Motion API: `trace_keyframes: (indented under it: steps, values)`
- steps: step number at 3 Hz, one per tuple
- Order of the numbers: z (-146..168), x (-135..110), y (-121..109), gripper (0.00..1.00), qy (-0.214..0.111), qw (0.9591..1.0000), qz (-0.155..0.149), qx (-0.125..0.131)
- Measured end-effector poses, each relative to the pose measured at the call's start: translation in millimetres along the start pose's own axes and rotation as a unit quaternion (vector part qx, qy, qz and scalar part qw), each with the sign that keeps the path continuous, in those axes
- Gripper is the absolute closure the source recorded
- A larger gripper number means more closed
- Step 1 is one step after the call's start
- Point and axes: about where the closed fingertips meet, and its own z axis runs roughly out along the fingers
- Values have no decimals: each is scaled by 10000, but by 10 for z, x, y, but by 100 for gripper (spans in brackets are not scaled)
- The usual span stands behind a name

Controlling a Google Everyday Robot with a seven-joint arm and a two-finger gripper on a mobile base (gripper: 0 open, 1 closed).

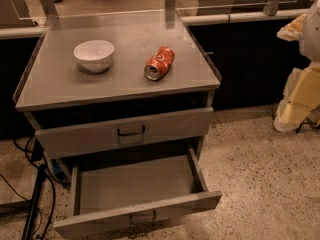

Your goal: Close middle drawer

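The middle drawer (137,184) is pulled far out of the grey steel cabinet and is empty inside. Its low flat front (100,220) faces the camera, with a small metal loop handle (143,218) at its centre. Above it, the taller-fronted top drawer (90,136) with a darker handle (131,131) stands a little way out. My arm with its cream and white covers hangs at the right edge of the view. The gripper (289,120) is at the arm's lower end, well to the right of the cabinet and apart from the drawer.
A white bowl (94,55) and a crushed orange can (159,63) lying on its side sit on the cabinet top (55,86). Black cables (35,204) run along the speckled floor at the left. A dark counter front (245,59) stands behind, to the right.
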Motion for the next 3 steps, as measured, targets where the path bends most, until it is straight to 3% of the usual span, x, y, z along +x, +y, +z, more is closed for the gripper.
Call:
trace_keyframes:
  steps: [1, 2, 3]
  values:
    - [0, 0, 0, 0, 0, 10000, 0, 0]
    - [0, 0, 0, 16, 0, 10000, 0, 1]
    - [0, 0, 0, 40, 0, 10000, 0, 1]
